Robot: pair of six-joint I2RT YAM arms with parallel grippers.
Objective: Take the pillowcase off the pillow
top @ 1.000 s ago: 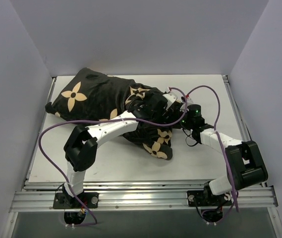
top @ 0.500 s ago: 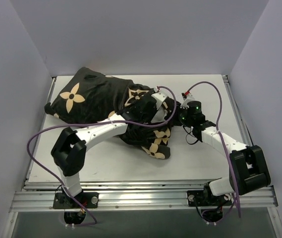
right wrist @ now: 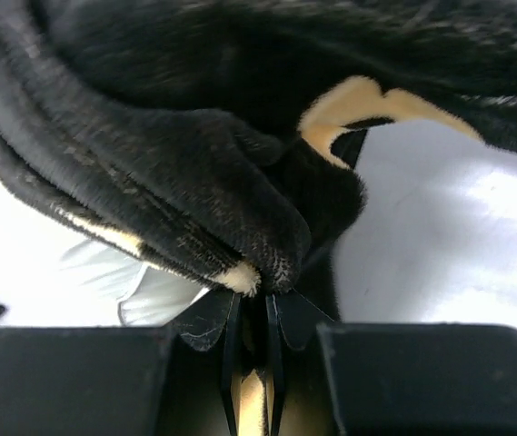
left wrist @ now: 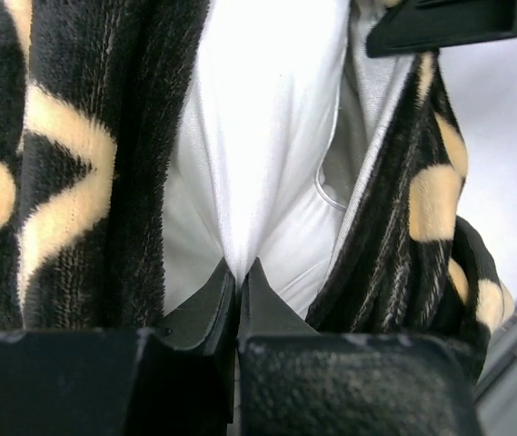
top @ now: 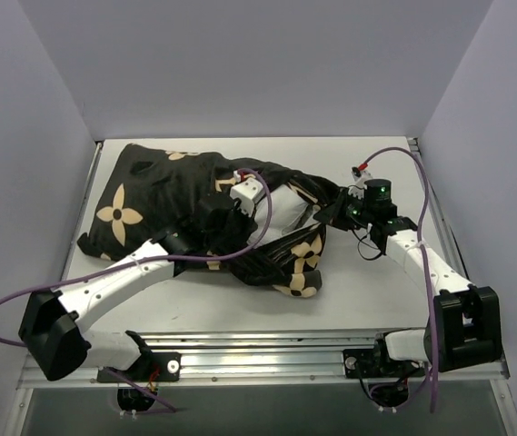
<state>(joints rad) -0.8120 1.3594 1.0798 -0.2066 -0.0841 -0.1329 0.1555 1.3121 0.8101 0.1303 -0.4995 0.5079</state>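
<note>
You have the soft black velvety pillowcase with tan four-petal flowers (top: pixel 163 186) lying on the white table (top: pixel 376 282), spread from the far left corner to about the middle. Its long axis runs left to right, tilted slightly so the left end sits a little farther away than the centre. The closed end points left. The open mouth points right, toward your right arm.

The plump plain white pillow (top: pixel 283 204) shows only at that mouth, as a bare patch between two black flaps. The rest of it is covered by the fabric. One loose flap of the case folds down toward the near side, with tan flowers showing on it.

Your left pincer (left wrist: pixel 238 269) reaches in from the near left and is clamped on the white pillow. In the left wrist view its two black fingertips meet on a pinched ridge of white cloth, with black velvet on both sides.

Your right pincer (right wrist: pixel 256 295) comes in from the right and is clamped on the pillowcase. Its tips are pressed together on the bunched black hem at the right edge of the mouth, well above the table. White pillow cloth is visible to the left of that fold.
</note>
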